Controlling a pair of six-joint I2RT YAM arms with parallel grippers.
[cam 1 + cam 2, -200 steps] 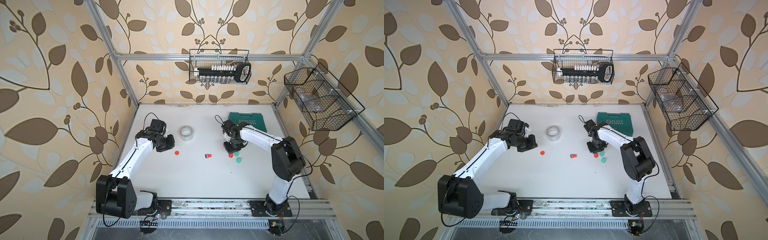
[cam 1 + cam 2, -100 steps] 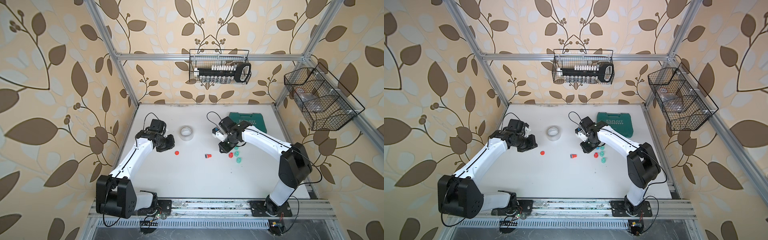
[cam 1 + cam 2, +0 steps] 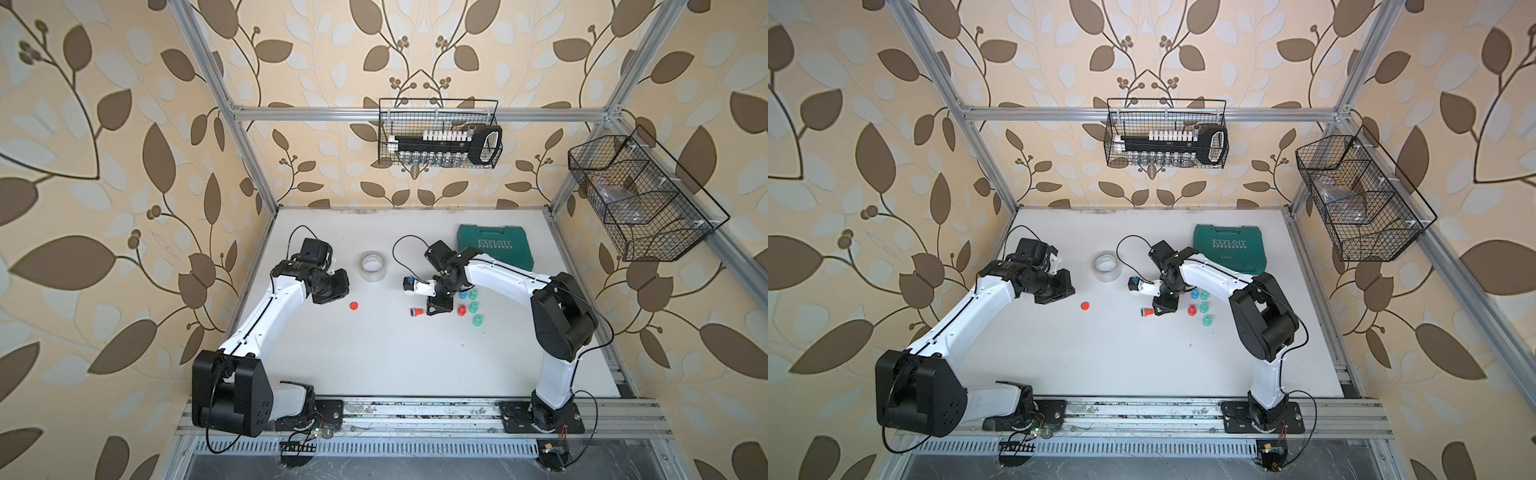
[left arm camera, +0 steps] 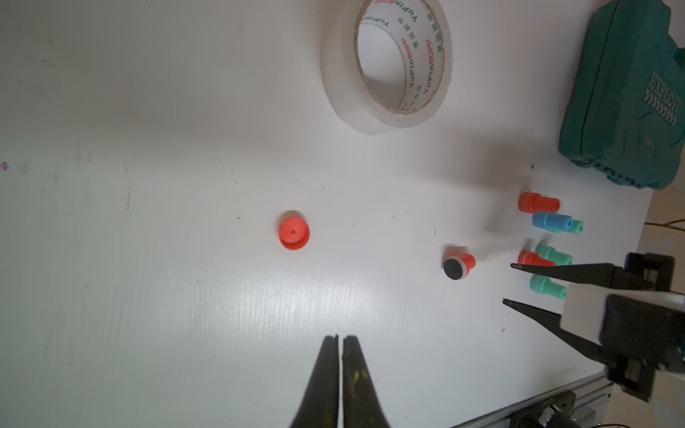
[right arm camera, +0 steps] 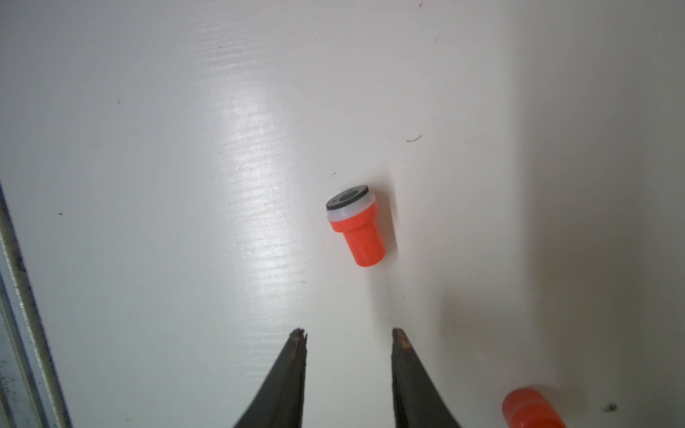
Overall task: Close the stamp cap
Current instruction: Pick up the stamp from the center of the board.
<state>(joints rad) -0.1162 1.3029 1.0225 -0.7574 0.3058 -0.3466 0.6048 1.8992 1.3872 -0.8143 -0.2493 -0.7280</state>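
The right gripper (image 5: 348, 333) hangs low over the table (image 3: 374, 353) with its jaws spread and nothing between them. Just ahead of the tips lies the open stamp (image 5: 356, 226), on its side, with the narrow red handle turned toward the jaws and the black pad face pointing away.

The step in hand looks like picking this stamp up. The gap seems a little wider than the handle, so the jaws can slide on as they are. They should straddle the narrow handle, not the white collar or the pad, which must stay free for the cap. Being round, the stamp may roll at a nudge, so both tips should meet it together and close gently. A capped red stamp sits just behind the right jaw; keep clear of it.

Farther on, well apart from the stamp, the red cap (image 4: 294, 232) rests on the table, hollow side up. The left gripper (image 4: 340, 338) hovers near it, jaws pressed together and empty; it would need to open before taking the cap.

Beyond these are the capped stamps (image 4: 539, 203), a tape roll (image 4: 343, 92) and a green case (image 3: 494, 247).
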